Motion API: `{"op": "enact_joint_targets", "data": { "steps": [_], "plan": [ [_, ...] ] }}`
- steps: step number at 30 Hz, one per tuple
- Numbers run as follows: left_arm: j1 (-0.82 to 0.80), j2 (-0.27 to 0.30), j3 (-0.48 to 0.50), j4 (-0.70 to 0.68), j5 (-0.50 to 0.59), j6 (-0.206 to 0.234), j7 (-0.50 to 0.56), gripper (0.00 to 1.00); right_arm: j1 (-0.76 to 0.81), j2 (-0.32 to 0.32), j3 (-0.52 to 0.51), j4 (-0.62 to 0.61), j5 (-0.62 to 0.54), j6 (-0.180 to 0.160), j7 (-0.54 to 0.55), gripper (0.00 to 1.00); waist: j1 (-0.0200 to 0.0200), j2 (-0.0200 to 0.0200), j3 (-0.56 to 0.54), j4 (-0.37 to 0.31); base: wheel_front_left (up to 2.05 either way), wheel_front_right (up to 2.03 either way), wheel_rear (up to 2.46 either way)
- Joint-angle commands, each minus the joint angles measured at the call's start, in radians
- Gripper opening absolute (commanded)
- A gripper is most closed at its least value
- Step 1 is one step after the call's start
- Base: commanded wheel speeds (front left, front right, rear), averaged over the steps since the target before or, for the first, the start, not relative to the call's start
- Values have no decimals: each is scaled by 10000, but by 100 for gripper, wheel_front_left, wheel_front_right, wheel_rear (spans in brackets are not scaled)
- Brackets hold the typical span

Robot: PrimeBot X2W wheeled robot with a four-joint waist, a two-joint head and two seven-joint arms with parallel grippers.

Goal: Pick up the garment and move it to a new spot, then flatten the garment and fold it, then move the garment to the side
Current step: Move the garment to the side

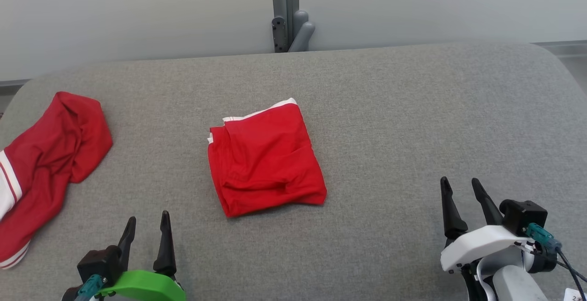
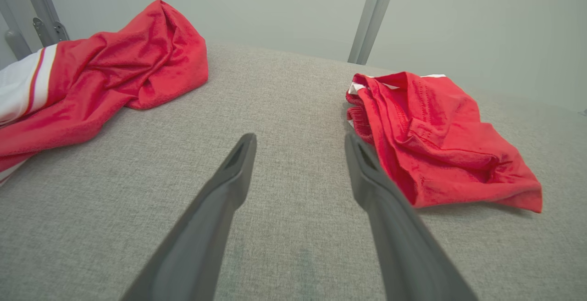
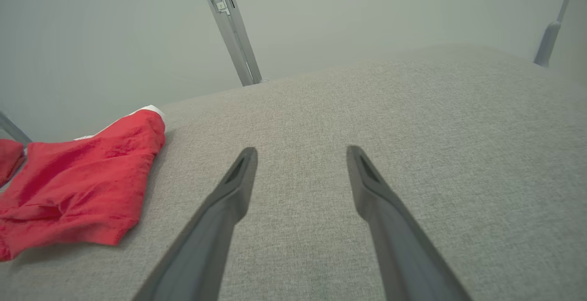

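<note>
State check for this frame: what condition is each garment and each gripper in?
Centre red garment: folded into a rough square, lying on the grey surface.
Left red garment: crumpled, not folded.
Left gripper: open, empty, clear of both garments.
Right gripper: open, empty.

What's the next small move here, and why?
Probably ease the right gripper forward to the near edge of the folded red garment. It lies folded in the centre, not yet aside; both grippers are open and empty.
</note>
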Motion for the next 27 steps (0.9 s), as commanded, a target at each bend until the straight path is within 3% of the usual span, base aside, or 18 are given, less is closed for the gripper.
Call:
{"op": "enact_joint_targets", "data": {
  "steps": [1,13,18,27],
  "plan": [
    [-43,39,-43,-68,23,14,-1,100,-108,-20,44,-80,-71,-1,0,100,0,-1,111,82,0,0,0],
    [-852,40,-825,-288,109,106,-1,100,-1539,-80,1162,-91,-832,-1,0,100,0,-1,1380,950,0,0,0],
    [-1349,39,-1574,-414,94,298,-1,100,-3005,-293,2229,807,-1261,-4,-1,100,0,-1,2119,1861,0,0,0],
    [-1624,34,-2110,-444,-349,450,-1,100,-4633,-450,3060,2965,-779,-4,0,100,0,-1,2722,2686,0,0,0]
  ]
}}
